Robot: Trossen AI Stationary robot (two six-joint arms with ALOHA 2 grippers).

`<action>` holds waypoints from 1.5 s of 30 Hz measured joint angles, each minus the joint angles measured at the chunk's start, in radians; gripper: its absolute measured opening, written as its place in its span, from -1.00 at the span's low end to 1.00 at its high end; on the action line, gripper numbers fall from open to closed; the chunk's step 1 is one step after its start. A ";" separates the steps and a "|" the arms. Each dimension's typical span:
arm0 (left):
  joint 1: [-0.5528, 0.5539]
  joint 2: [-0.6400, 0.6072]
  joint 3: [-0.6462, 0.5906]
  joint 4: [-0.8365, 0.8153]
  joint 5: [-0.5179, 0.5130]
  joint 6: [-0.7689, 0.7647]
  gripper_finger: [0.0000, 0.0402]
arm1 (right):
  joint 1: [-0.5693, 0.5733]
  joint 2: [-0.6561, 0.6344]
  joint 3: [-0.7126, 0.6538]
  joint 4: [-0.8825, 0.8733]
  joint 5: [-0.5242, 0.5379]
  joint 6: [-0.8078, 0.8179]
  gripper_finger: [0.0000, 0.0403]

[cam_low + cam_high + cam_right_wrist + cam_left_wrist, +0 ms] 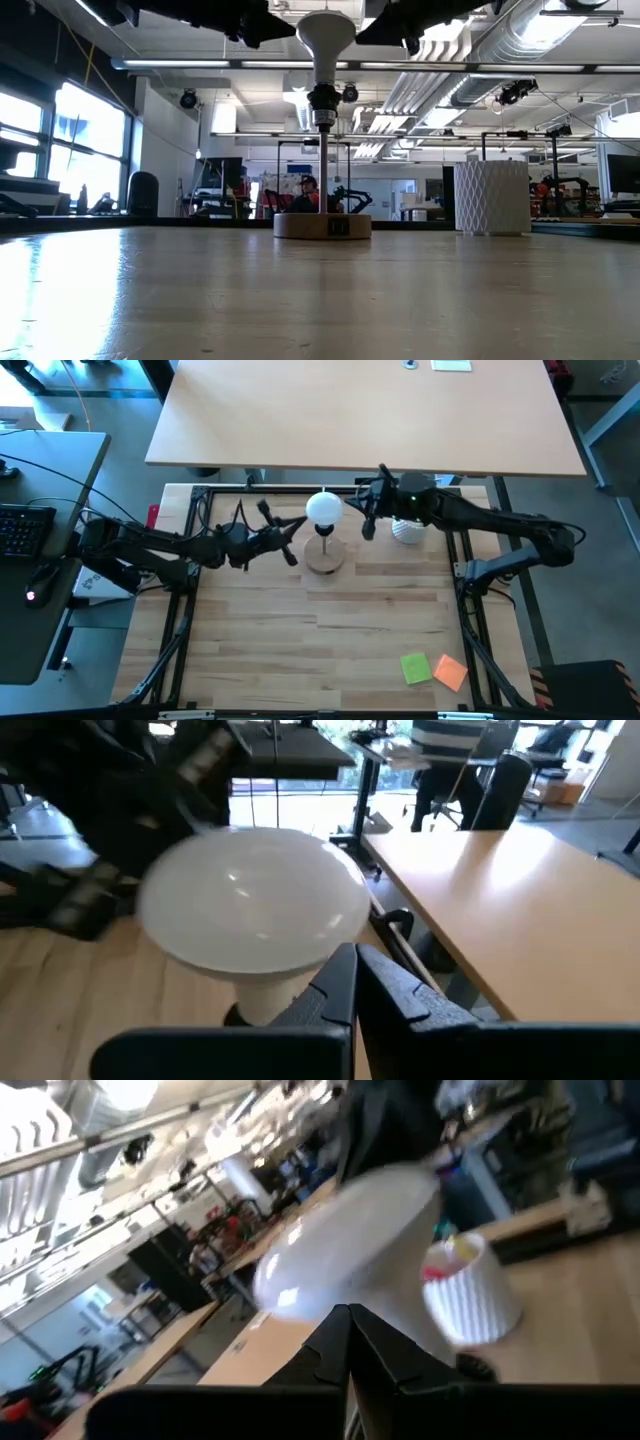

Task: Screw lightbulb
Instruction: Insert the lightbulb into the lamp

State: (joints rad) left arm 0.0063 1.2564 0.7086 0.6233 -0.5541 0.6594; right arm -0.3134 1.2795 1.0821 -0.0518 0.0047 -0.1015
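Note:
The white lightbulb stands upright with its narrow end in the black socket of the round wooden lamp base, at the middle of the table's far part. My left gripper is shut, level, with its tips at the bulb's left side. In its wrist view the shut tips sit just below the globe. My right gripper is shut too and stands to the right of the bulb. In the right wrist view its tips lie by the globe's edge. My left gripper's shut tips stand close against the globe's left side, coming level from the table's left; I cannot tell whether they touch it. My right gripper's shut tips stand close by the globe's right side, coming from the table's right; I cannot tell whether they touch.
A white ribbed cup with pink items stands just right of the lamp, under my right arm. A green and an orange sticky note lie near the front right corner. A second tabletop lies beyond the far edge.

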 joint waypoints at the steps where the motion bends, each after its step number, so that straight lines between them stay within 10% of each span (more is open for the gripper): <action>1: -0.008 0.000 0.000 0.017 0.002 0.000 -1.00 | -0.009 0.014 0.000 0.010 -0.002 0.007 -1.00; 29: 0.142 0.004 0.000 -0.063 -0.095 -0.050 -1.00 | 0.148 -0.049 0.000 -0.019 -0.091 -0.009 -1.00; 39: 0.034 -0.051 0.000 0.022 0.019 -0.019 -1.00 | -0.020 0.002 0.000 0.023 -0.005 0.018 -1.00; 45: 0.042 -0.036 0.000 0.021 0.080 -0.032 -1.00 | -0.105 0.076 0.000 0.150 -0.215 0.055 -1.00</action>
State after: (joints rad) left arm 0.0484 1.2206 0.7086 0.6440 -0.4744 0.6278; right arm -0.4184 1.3557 1.0817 0.0978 -0.2101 -0.0463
